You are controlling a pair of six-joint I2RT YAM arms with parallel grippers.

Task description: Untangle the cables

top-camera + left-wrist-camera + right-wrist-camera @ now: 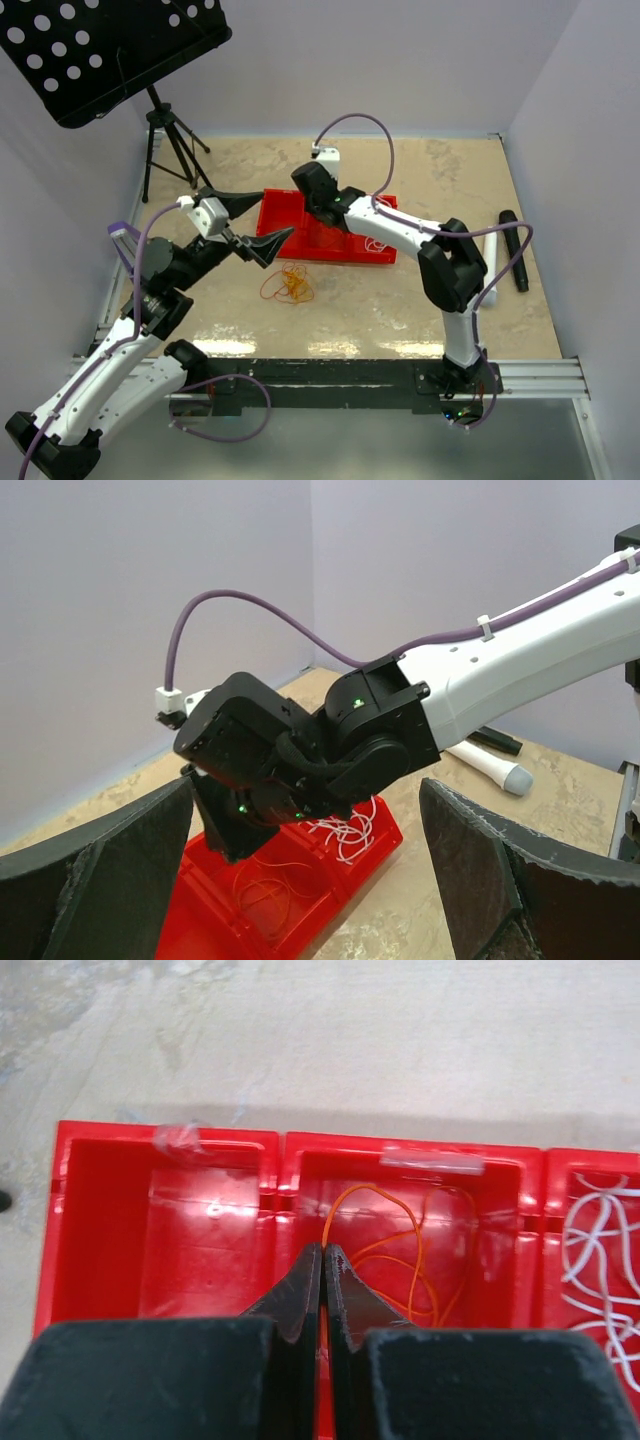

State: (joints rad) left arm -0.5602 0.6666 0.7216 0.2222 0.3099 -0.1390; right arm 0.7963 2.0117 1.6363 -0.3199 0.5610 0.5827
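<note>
A red tray (378,254) with three compartments lies mid-table. My right gripper (322,210) hangs over it, shut on an orange cable (400,1250) whose loops lie in the middle compartment; the jaws (324,1252) pinch its end. White cables (600,1250) lie in the right compartment, and the left compartment (200,1250) holds nothing. A tangle of orange and red cables (290,285) lies on the table in front of the tray. My left gripper (250,225) is open and empty, raised left of the tray. Its view shows the tray (225,925), the white cables (350,832) and the orange cable (262,890).
A black perforated music stand (110,50) on a tripod (165,150) stands at the back left. A white cylinder (490,262) and a black one (513,250) lie at the right. Walls close the table on three sides.
</note>
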